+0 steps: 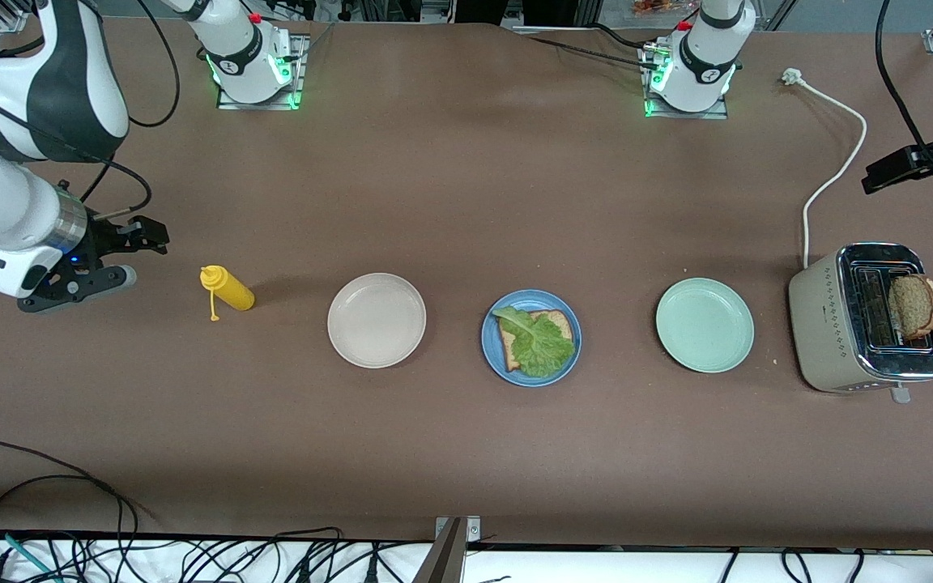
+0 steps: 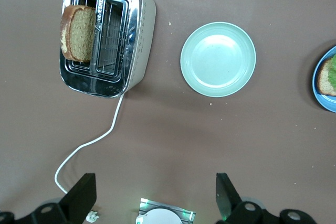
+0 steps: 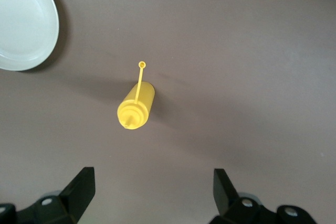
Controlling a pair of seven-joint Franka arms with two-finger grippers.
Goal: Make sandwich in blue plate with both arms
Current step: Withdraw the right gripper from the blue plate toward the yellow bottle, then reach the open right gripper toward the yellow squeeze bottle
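toaster, yellow bottle, three plates

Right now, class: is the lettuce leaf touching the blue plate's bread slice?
Touching. The front view shows the lettuce leaf lying directly on the bread slice.

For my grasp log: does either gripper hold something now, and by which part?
Nothing is held. The left gripper is open over the table near the toaster; the right gripper is open above the yellow squeeze bottle.

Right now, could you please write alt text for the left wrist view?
A toaster holds one bread slice beside an empty green plate on a brown table; the left hand is open above them.
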